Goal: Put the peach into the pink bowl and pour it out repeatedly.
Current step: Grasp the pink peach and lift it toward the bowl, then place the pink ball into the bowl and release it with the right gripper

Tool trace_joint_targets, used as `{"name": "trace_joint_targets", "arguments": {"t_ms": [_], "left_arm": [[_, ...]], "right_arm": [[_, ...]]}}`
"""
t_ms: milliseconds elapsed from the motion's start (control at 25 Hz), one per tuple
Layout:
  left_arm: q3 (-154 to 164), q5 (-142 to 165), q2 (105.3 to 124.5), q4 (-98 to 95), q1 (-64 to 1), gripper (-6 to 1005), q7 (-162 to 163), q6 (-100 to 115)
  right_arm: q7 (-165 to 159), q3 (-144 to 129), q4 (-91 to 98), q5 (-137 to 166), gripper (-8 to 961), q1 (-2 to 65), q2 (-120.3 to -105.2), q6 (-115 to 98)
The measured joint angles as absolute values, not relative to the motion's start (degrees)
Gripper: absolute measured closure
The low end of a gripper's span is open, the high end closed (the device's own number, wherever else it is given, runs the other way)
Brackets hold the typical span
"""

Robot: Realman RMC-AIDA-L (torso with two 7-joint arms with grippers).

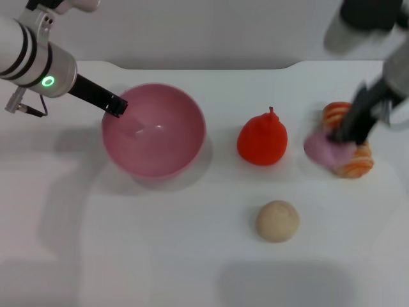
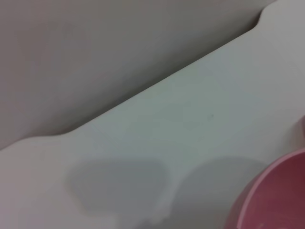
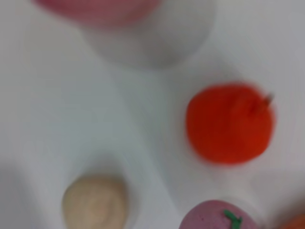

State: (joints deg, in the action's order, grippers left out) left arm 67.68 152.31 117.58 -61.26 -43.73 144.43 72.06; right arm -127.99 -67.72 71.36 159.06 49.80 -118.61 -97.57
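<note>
The right gripper [image 1: 348, 137] sits directly over the peach [image 1: 324, 148] at the table's right side, its grip unclear; the pink bowl [image 1: 153, 130] lies well away to the left, its rim pinched by the left gripper [image 1: 117, 107]

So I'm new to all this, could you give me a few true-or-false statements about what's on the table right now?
1. The pink bowl has the peach inside it. False: the bowl is empty; the peach is off to the robot's right, at the right end effector.
2. The left end effector is at the bowl's rim. True.
3. The orange-red pear lies between the bowl and the peach. True.
4. The beige ball touches the pear. False: they sit apart.
</note>
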Motion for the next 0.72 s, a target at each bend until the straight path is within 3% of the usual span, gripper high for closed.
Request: {"name": "trace_joint_targets", "arguments": {"t_ms": [320, 720], "left_arm": [[69.16, 152.08, 117.81, -61.27, -45.36, 957, 144.63, 73.26], [70.68, 151.68, 118.16, -61.26, -46.06, 957, 145.01, 73.31]], "right_arm": [[-127.74, -68.73, 87.34, 157.33, 904, 52.01, -118.71, -98.11], [-125.38, -79.02, 84.42, 145.47, 882, 54.56, -118.81, -90.33]]}}
